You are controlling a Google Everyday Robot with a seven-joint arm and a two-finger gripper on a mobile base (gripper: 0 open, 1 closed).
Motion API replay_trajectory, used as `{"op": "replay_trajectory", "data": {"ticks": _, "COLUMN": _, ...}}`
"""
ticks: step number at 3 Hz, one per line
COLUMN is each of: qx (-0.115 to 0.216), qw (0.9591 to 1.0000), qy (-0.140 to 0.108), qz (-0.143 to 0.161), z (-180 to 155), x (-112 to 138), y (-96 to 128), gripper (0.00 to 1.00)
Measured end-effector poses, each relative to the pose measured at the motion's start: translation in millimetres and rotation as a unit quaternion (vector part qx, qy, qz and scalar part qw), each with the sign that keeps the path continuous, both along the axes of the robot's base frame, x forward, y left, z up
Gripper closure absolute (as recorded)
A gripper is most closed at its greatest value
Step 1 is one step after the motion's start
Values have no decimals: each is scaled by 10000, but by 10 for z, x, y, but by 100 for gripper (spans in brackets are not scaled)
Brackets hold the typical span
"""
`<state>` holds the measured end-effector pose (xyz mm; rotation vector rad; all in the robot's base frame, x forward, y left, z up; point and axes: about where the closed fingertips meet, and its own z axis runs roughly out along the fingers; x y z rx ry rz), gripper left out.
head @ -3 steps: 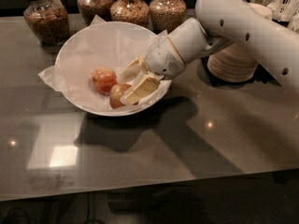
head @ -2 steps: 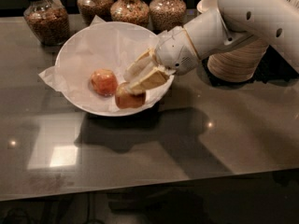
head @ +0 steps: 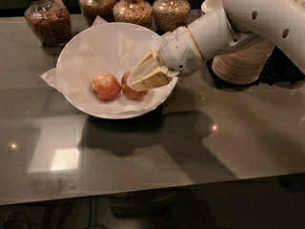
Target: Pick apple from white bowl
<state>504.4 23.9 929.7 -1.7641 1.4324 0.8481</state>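
Deep red with faint pale specks, the apple [head: 127, 91] is small and round and sits low in the white bowl [head: 110, 112], a little right of its middle, touching or just beside a paler orange-yellow apple [head: 105, 86] on its left. Its upper right side is hidden behind the gripper [head: 134, 84], a beige, matte, wedge-shaped piece that slants down into the bowl from the right and ends right at the red apple; it does not grip the fruit. Behind the gripper comes a smooth, white, rounded wrist and a thick arm [head: 248, 18] of glossy plastic reaching in from the upper right. The bowl is wide and round with sloping sides, lined with crumpled white paper [head: 109, 46] whose corner pokes out over the left rim. It stands on a dark, polished grey-brown surface [head: 190, 151] that mirrors light patches and the bowl's shadow. Along the back edge stand bulbous glass jars [head: 47, 20] filled with brown grainy contents, and to the right a ribbed stack of beige paper bowls [head: 243, 63] shows partly behind the arm.
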Motion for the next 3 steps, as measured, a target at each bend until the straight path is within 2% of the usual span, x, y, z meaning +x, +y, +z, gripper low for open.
{"op": "replay_trajectory", "data": {"ticks": 2, "qx": 0, "qw": 10000, "qy": 0, "qz": 0, "z": 0, "x": 0, "y": 0, "gripper": 16}}
{"op": "replay_trajectory", "data": {"ticks": 3, "qx": -240, "qw": 9996, "qy": -144, "qz": -55, "z": 73, "x": -76, "y": 48, "gripper": 0}}
